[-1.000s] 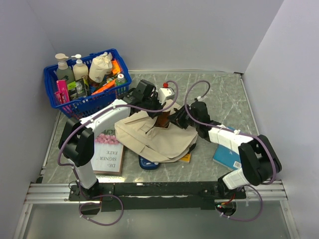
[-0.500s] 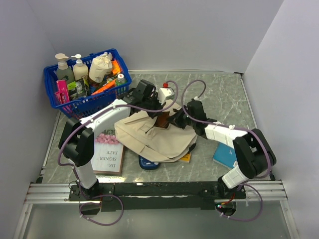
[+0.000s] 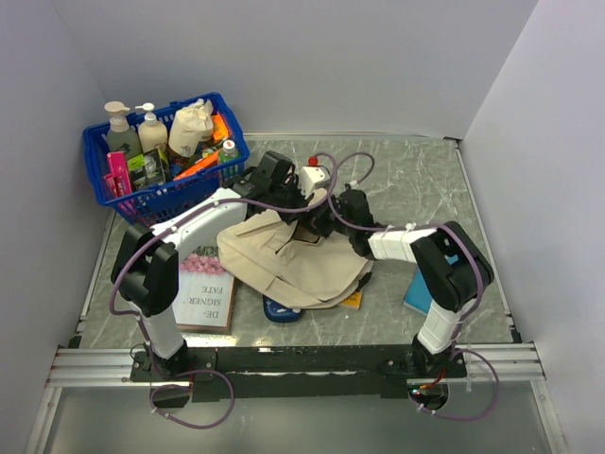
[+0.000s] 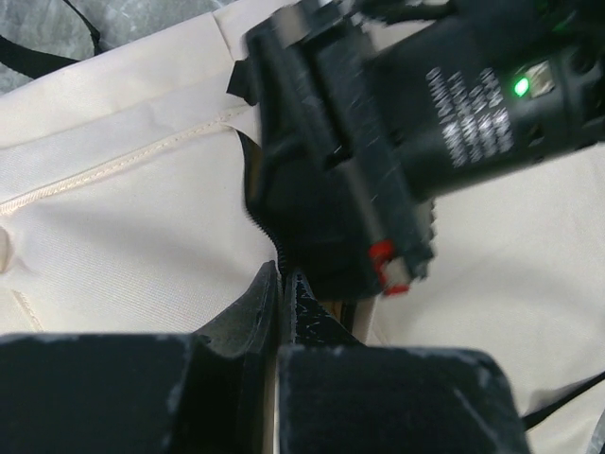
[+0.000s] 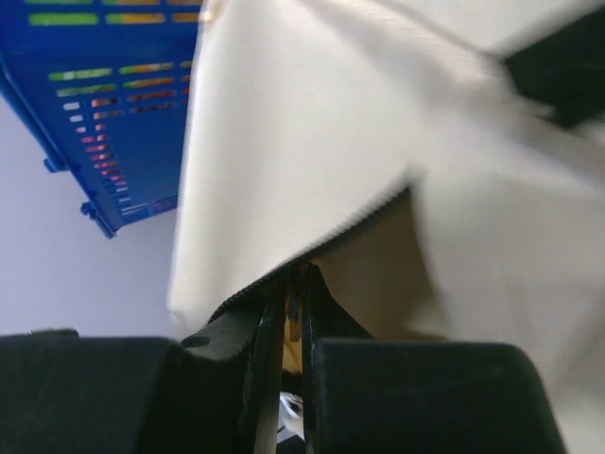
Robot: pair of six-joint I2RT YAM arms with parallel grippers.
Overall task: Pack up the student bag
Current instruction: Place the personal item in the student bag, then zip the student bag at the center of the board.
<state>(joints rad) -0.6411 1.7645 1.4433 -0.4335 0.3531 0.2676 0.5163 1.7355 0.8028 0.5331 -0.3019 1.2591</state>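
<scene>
Marbled counter holds the student bag; left hand and right hand clench its zipper rim (both pinched tight). Pull apart evenly, lifting slightly, so the mouth gapes.

Both arms crowd the mouth of the student bag at mid-table. The left gripper and right gripper are nearly touching there, with the left one's white housing just behind. A blue basket blocks the far-left corner. Bare table lies far right. A flowered book and a blue book flank the bag.
</scene>
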